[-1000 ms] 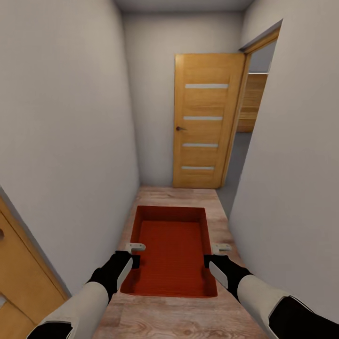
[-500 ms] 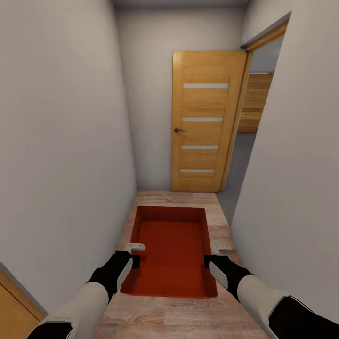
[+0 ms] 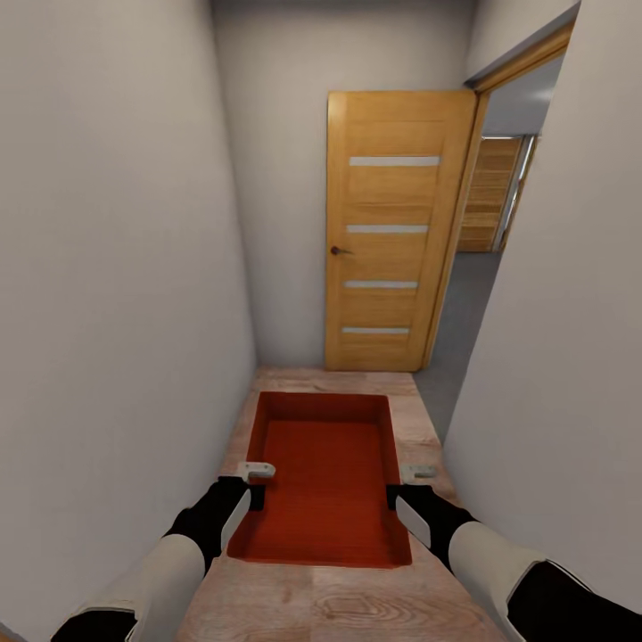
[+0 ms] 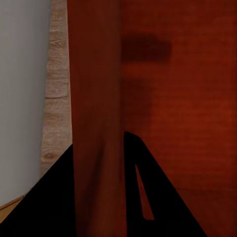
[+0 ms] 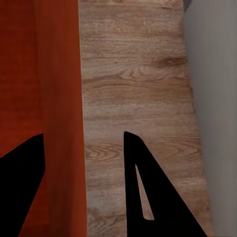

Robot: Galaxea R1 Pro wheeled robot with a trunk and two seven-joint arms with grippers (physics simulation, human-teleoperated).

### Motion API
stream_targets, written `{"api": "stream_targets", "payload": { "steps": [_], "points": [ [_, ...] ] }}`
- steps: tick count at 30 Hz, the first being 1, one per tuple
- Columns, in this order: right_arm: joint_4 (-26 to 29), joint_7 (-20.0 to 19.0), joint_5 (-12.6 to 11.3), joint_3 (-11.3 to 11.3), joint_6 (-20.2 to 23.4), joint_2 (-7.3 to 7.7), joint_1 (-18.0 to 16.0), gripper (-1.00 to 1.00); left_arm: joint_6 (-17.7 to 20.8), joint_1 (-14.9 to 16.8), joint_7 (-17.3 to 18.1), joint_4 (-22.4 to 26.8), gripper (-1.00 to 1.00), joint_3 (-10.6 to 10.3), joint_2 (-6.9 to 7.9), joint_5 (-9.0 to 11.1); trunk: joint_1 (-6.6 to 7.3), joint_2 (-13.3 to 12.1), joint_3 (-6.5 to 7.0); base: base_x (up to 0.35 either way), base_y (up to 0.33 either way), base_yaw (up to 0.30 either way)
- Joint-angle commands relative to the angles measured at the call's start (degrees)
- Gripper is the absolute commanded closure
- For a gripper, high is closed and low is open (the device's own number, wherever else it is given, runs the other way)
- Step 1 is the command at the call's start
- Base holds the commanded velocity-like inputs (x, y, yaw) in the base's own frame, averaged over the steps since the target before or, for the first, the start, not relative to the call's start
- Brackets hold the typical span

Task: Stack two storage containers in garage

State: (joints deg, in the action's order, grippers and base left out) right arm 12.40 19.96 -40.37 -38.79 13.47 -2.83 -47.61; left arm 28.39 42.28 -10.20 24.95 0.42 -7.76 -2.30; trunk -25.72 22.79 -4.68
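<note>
One orange-red storage container [image 3: 325,473] hangs in front of me, held level above the light wood-plank flooring of a narrow corridor. My left gripper [image 3: 254,481] is shut on its left wall, and my right gripper [image 3: 401,481] is shut on its right wall. In the left wrist view the left gripper [image 4: 98,140] straddles that wall of the container [image 4: 173,98], with one finger inside and one outside. The right gripper [image 5: 84,134] in the right wrist view likewise straddles the container's [image 5: 29,74] wall, with planks beyond. The bin is empty.
Plain walls close in on the left [image 3: 116,312] and right [image 3: 571,357]. A wood-panelled door [image 3: 392,232] stands open at the corridor's end. Beside it an open doorway [image 3: 486,259] leads right onto grey flooring [image 3: 455,330].
The camera has advanced along the corridor: the door at the lower left has left the view and more shows through the doorway. Both grippers and the container keep their places.
</note>
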Motion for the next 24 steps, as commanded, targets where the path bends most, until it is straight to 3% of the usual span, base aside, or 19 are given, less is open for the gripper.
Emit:
{"api": "stream_targets", "payload": {
  "steps": [1, 24],
  "points": [
    [2.73, 0.34, 1.96, 1.88, 0.42, -0.02, -0.11, 1.0, 0.17, -0.01, -0.17, -1.74, 1.0, -0.24, -0.24, 1.33, -0.07, 0.13, -0.12, 0.321, 0.0, 0.0],
    [2.75, 0.34, 1.96, 1.87, 0.42, -0.11, -0.11, 1.0, 0.17, -0.01, -0.17, -1.74, 1.0, -0.24, -0.24, 1.33, -0.07, 0.13, -0.12, 0.321, 0.0, 0.0]
  ]
}}
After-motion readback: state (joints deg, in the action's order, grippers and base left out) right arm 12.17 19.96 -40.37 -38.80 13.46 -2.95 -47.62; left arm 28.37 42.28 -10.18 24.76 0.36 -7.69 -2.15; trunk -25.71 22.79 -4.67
